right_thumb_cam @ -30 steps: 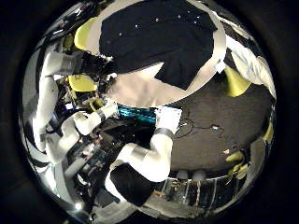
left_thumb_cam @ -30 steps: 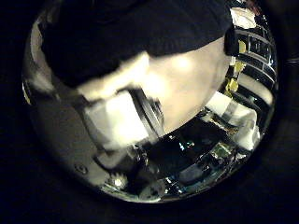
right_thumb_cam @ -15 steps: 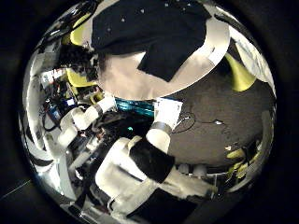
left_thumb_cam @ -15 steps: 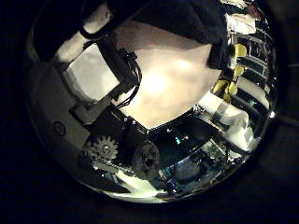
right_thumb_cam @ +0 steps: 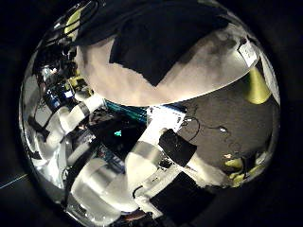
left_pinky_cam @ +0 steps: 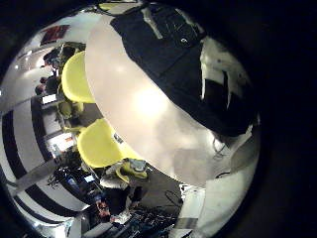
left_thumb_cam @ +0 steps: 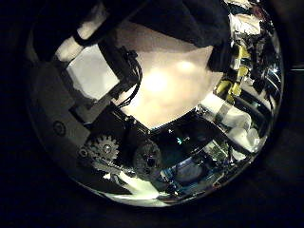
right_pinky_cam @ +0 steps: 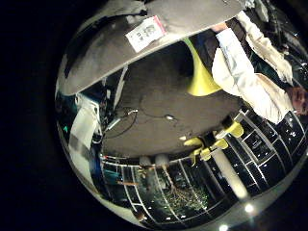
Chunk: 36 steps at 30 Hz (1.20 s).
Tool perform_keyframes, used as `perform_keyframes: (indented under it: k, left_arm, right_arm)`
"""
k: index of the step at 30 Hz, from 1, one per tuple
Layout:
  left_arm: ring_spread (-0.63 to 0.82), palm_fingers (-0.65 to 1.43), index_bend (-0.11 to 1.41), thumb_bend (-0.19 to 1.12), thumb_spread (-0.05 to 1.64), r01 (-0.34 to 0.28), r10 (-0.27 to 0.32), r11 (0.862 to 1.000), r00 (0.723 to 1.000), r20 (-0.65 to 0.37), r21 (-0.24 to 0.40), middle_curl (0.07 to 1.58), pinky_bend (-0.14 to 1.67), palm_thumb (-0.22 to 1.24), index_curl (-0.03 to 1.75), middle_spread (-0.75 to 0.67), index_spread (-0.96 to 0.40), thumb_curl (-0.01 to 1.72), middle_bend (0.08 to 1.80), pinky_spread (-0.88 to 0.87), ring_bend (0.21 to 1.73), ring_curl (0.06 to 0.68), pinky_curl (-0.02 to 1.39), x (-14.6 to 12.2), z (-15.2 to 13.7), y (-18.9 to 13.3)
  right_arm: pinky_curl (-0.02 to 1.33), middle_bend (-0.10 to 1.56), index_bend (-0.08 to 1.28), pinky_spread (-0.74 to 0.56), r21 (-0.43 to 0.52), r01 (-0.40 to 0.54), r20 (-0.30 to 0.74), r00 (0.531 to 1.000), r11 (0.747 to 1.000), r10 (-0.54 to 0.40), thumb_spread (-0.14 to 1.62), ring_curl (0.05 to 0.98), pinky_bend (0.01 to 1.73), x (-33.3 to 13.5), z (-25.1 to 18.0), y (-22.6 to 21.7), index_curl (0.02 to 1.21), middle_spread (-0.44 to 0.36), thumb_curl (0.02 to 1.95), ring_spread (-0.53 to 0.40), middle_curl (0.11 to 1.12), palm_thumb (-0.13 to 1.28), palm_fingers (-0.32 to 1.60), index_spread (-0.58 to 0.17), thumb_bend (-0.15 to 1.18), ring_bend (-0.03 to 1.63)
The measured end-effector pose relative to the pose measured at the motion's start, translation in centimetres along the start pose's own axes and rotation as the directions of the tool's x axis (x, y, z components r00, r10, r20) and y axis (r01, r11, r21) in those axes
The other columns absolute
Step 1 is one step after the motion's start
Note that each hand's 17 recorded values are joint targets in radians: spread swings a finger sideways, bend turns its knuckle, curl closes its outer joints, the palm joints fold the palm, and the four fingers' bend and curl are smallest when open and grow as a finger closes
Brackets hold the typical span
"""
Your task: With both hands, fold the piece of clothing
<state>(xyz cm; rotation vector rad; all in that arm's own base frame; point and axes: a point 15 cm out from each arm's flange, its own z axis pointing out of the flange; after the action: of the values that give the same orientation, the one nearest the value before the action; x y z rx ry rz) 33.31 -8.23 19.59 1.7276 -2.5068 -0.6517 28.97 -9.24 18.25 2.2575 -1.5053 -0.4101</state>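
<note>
A dark piece of clothing [left_pinky_cam: 183, 55] lies spread on a round pale table [left_pinky_cam: 139, 114] in the left little finger side palm view. Parts of the left hand [left_pinky_cam: 223, 84] lie against the cloth there. In the left thumb side palm view the left hand [left_thumb_cam: 100, 81] fills one side over bare table [left_thumb_cam: 176, 81], with the clothing [left_thumb_cam: 185, 17] beyond it. The right thumb side palm view shows the clothing [right_thumb_cam: 156, 47] on the table [right_thumb_cam: 194, 85] from beside the table's edge, with one flap reaching toward that edge.
Chairs [left_pinky_cam: 99, 144] stand round the table. The right little finger side palm view shows the table's edge [right_pinky_cam: 111, 53] with a label [right_pinky_cam: 146, 33], floor below and a chair [right_pinky_cam: 202, 75]. An arm [right_thumb_cam: 104, 189] shows in the right thumb side palm view.
The left thumb side view has changed little, still showing bare table with the clothing beyond it. The right thumb side view has shifted, with the table seen from closer up.
</note>
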Motion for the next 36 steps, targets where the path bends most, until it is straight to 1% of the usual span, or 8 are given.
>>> perform_keyframes:
  k: [5, 11, 16, 18, 23, 24, 28, 36]
  left_arm:
    - [-0.5, 1.0, 0.2, -0.01, 1.13, 0.003, -0.003, 1.0, 1.0, -0.002, -0.003, 1.01, 0.95, 0.79, 1.3, -0.61, -0.72, 0.54, 0.89, -0.71, 1.25, 0.508, 0.73, -0.3, 0.0, 0.0]
    - [-0.5, 1.0, 0.19, -0.01, 1.13, 0.005, -0.005, 1.0, 1.0, -0.004, -0.002, 1.02, 0.95, 0.79, 1.34, -0.62, -0.72, 0.55, 0.88, -0.71, 1.25, 0.508, 0.73, -0.3, -0.4, -0.1]
    - [-0.5, 1.0, 0.18, -0.01, 1.13, 0.0, 0.0, 1.0, 1.0, -0.005, -0.006, 1.03, 0.95, 0.79, 1.37, -0.63, -0.72, 0.55, 0.87, -0.71, 1.25, 0.509, 0.73, -0.5, -0.8, -0.1]
    - [-0.5, 1.0, 0.18, -0.01, 1.13, 0.003, -0.003, 1.0, 1.0, -0.007, -0.008, 1.04, 0.94, 0.79, 1.38, -0.63, -0.72, 0.55, 0.87, -0.71, 1.25, 0.51, 0.73, -0.7, -0.8, -0.1]
    - [-0.5, 1.0, 0.18, -0.01, 1.13, 0.003, -0.003, 1.0, 1.0, -0.015, -0.011, 1.04, 0.94, 0.79, 1.4, -0.64, -0.71, 0.55, 0.87, -0.71, 1.25, 0.51, 0.73, -1.3, -0.7, 0.0]
    - [-0.5, 1.0, 0.18, -0.01, 1.13, 0.003, -0.003, 1.0, 1.0, -0.018, -0.013, 1.04, 0.94, 0.79, 1.4, -0.64, -0.71, 0.55, 0.87, -0.72, 1.25, 0.511, 0.73, -1.4, -0.7, 0.0]
    - [-0.5, 1.0, 0.18, -0.01, 1.13, -0.003, 0.003, 1.0, 1.0, -0.023, -0.014, 1.05, 0.94, 0.79, 1.42, -0.64, -0.7, 0.55, 0.86, -0.72, 1.25, 0.511, 0.73, -1.8, -0.9, 0.1]
    - [-0.51, 1.0, 0.18, -0.02, 1.13, -0.05, 0.048, 0.998, 0.998, -0.051, -0.025, 1.05, 0.94, 0.78, 1.43, -0.65, -0.68, 0.55, 0.86, -0.72, 1.25, 0.512, 0.73, -1.9, -1.4, 1.3]
  right_arm:
    - [0.22, 0.31, 0.15, 0.12, 0.059, -0.001, -0.05, 0.999, 0.998, 0.004, 1.03, 0.265, 0.6, -0.5, -0.5, -2.6, 0.28, -0.061, 0.33, -0.056, 0.38, 0.56, 0.17, -0.307, -0.02, 0.67]
    - [0.21, 0.35, 0.15, 0.05, 0.011, 0.021, -0.072, 0.997, 1.0, -0.02, 1.0, 0.288, 0.59, -2.0, 1.2, -3.9, 0.27, -0.081, 0.34, -0.12, 0.4, 0.59, 0.25, -0.292, -0.02, 0.74]
    - [0.23, 0.44, 0.11, -0.14, 0.008, 0.018, -0.117, 0.993, 1.0, -0.017, 0.98, 0.335, 0.73, -1.6, 1.7, -5.0, 0.24, -0.141, 0.36, -0.232, 0.43, 0.66, 0.44, -0.274, -0.01, 0.89]
    - [0.27, 0.53, 0.11, -0.29, 0.04, 0.021, -0.131, 0.991, 0.999, -0.015, 0.98, 0.373, 0.89, -1.5, 1.3, -5.8, 0.21, -0.192, 0.38, -0.286, 0.47, 0.72, 0.71, -0.302, 0.0, 1.02]
    - [0.37, 0.72, 0.32, -0.37, 0.121, 0.016, -0.156, 0.988, 0.993, 0.003, 0.97, 0.457, 1.07, -1.0, -0.3, -6.8, 0.3, -0.271, 0.41, -0.305, 0.6, 0.84, 1.07, -0.408, 0.0, 1.12]
    - [0.41, 0.8, 0.49, -0.35, 0.152, 0.013, -0.166, 0.986, 0.988, 0.012, 0.97, 0.484, 1.1, -0.9, -1.1, -7.0, 0.38, -0.279, 0.42, -0.303, 0.64, 0.86, 1.18, -0.428, -0.01, 1.13]
    - [0.48, 0.96, 0.77, -0.32, 0.224, 0.01, -0.18, 0.983, 0.975, 0.031, 1.04, 0.545, 1.19, -0.6, -2.5, -6.8, 0.52, -0.264, 0.44, -0.294, 0.74, 0.92, 1.17, -0.429, 0.0, 1.21]
    - [0.62, 1.14, 0.99, -0.26, 0.256, -0.053, -0.164, 0.982, 0.965, 0.097, 1.21, 0.652, 1.32, 0.6, -5.1, -2.2, 0.7, -0.242, 0.47, -0.278, 0.86, 0.96, 1.03, -0.383, 0.01, 1.33]
